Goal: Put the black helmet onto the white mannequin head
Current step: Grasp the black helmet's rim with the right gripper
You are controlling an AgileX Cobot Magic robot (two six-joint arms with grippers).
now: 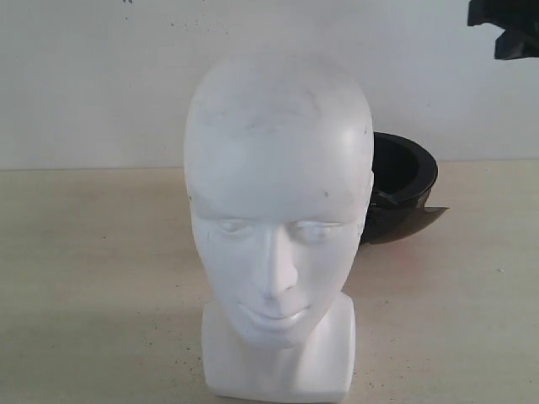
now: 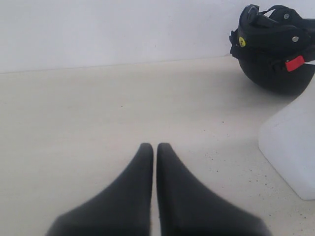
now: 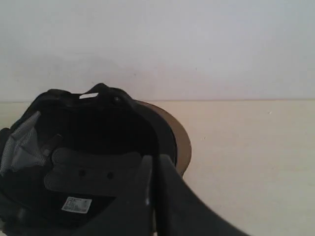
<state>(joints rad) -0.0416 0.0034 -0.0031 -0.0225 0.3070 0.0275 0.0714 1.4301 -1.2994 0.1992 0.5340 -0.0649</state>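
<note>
The white mannequin head point(image 1: 278, 227) stands upright at the front middle of the table, facing the exterior camera. Behind it to the right lies the black helmet point(image 1: 402, 181), opening upward, its smoky visor tip poking out to the right. The right wrist view looks down into the helmet's padded inside point(image 3: 88, 147), with the brown visor point(image 3: 183, 142) at its rim. My right gripper point(image 3: 154, 160) is shut and hangs well above the helmet; only part of it point(image 1: 505, 29) shows at the exterior view's top right. My left gripper point(image 2: 155, 146) is shut, low over bare table, apart from the mannequin's neck base point(image 2: 290, 147) and the helmet point(image 2: 275, 49).
A beige table point(image 1: 93, 278) carries everything, and a plain white wall point(image 1: 101, 76) closes it off close behind the helmet. The helmet's red buckle point(image 2: 295, 63) and black straps face the left wrist camera.
</note>
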